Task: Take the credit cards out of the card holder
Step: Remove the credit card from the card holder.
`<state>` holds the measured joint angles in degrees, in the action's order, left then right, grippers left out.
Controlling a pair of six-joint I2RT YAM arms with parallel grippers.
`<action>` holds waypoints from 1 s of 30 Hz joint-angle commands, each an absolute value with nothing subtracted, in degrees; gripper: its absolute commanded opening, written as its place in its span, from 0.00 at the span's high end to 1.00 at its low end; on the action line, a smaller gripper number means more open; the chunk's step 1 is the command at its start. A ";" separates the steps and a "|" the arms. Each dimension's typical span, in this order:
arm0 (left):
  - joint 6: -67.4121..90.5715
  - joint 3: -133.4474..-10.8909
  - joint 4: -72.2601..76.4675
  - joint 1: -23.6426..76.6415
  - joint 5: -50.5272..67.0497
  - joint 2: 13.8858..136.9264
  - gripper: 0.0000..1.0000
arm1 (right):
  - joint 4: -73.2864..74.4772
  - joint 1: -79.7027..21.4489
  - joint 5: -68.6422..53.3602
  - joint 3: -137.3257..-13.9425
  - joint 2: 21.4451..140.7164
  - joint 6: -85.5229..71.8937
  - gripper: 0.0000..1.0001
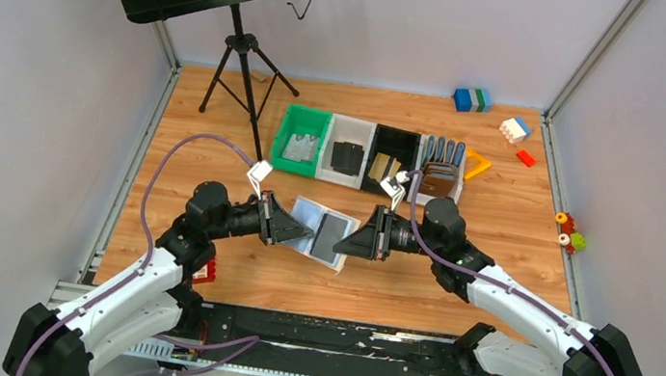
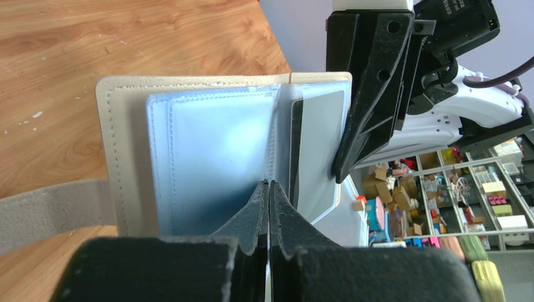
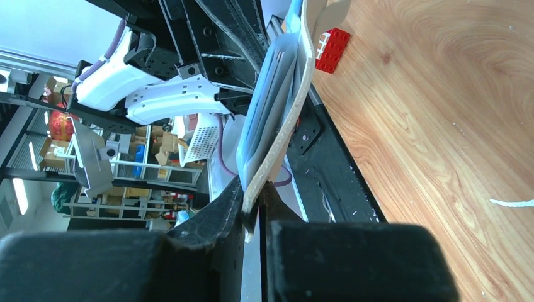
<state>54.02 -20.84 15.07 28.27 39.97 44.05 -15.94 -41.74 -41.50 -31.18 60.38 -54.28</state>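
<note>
Left gripper (image 2: pixel 269 189) is closed in front of a clear sleeve page of the card holder (image 2: pixel 119 132) – no gap is seen between the fingers. Right gripper (image 3: pixel 254 196) is clamped narrow on the beige cover edge at the opposite side. The holder is held open by the right gripper over the near middle of the wooden table (image 1: pixel 520 213), blue-grey inside up. One dark card (image 1: pixel 335 235) is seen seated in a sleeve on the right-gripper half – other cards cannot be made out. A strap tab (image 2: pixel 50 207) is seen trailing off the left half. Beyond, a row of bins (image 1: pixel 348 151) is set, with a brown wallet (image 1: pixel 440 178) at its right end. A red brick (image 3: pixel 330 50) is seen by the left arm base.
</note>
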 commanded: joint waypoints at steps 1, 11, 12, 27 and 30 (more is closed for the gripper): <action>54.29 -21.06 16.86 27.86 40.56 43.84 1.00 | -18.87 -41.54 -41.93 -33.66 58.64 -53.24 1.00; 68.62 -17.88 42.45 27.86 49.55 51.15 0.70 | -24.75 -41.63 -45.87 -33.27 61.00 -55.91 1.00; 69.05 -17.87 42.97 27.91 49.71 51.30 0.69 | -25.33 -41.58 -46.14 -33.23 61.25 -56.21 1.00; 66.92 -18.57 40.69 29.29 47.50 51.28 1.00 | -22.81 -42.13 -45.63 -34.67 61.83 -53.95 0.96; 65.23 -18.36 36.60 28.14 45.82 49.79 1.00 | -20.85 -41.03 -43.96 -33.78 59.91 -53.50 0.89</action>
<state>67.59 -17.56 38.24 27.70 46.94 52.12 -20.40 -41.39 -46.87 -31.48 62.30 -55.51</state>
